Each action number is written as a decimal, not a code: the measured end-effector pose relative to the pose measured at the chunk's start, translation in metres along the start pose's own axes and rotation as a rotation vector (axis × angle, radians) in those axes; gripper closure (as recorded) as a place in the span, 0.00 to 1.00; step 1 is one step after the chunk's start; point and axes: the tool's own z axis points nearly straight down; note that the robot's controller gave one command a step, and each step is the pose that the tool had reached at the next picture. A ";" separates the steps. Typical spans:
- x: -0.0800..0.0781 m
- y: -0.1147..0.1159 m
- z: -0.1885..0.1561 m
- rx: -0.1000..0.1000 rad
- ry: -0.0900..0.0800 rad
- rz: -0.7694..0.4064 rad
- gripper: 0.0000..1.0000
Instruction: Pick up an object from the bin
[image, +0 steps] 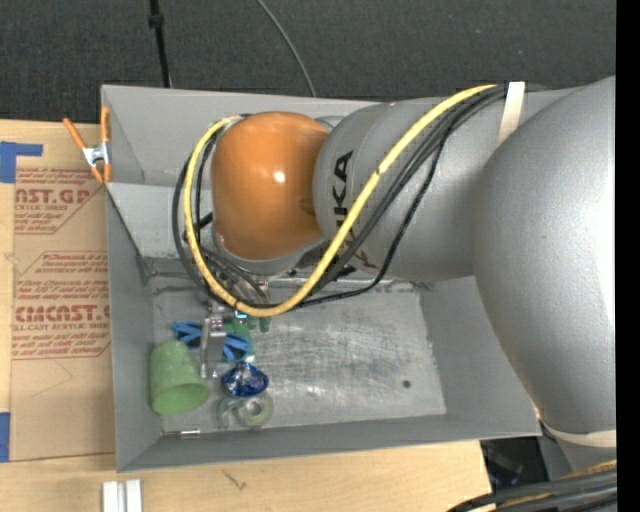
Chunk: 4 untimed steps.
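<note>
Clutter lies bunched in the near left corner of the bin (330, 350): a clear ring (252, 410) nearest the front wall, a pale green cup (176, 380) on its side just left of it, and a shiny dark blue lump (245, 380) just behind the ring. Further back, the tool (213, 345) stands down among them, right over a bright blue piece (186, 331) that spreads to both sides of it. Whether the tool is apart or together I cannot tell. Behind and above sits the wrist's orange cover (265, 185). Nothing looks lifted off the floor, so I judge the reach made, with grasp and raise left.
</note>
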 end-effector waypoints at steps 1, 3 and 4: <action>0.002 -0.007 0.098 0.010 0.006 0.098 0.00; 0.011 -0.065 0.114 -0.012 -0.026 0.077 1.00; -0.011 -0.079 -0.022 -0.002 -0.017 0.018 1.00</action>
